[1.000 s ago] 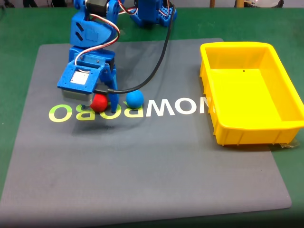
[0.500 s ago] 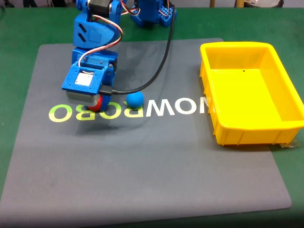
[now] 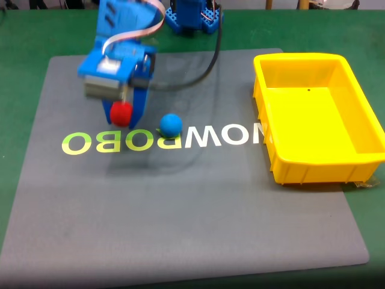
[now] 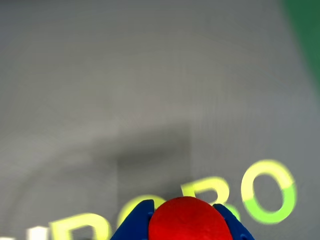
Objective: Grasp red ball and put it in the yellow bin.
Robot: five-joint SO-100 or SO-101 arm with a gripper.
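Observation:
The red ball hangs above the grey mat, held between the blue fingers of my gripper, which is shut on it. In the wrist view the red ball sits at the bottom edge with a blue fingertip on each side of it, and my gripper is well clear of the mat. The yellow bin stands at the right of the fixed view, far from the gripper, with nothing showing inside it.
A blue ball rests on the mat just right of the gripper, above the yellow-white lettering. The arm's blue base stands at the top edge. Green table surface surrounds the grey mat.
The gripper closed on the red ball and has lifted it off the mat, rising and tilting back. The blue ball and the bin have stayed put.

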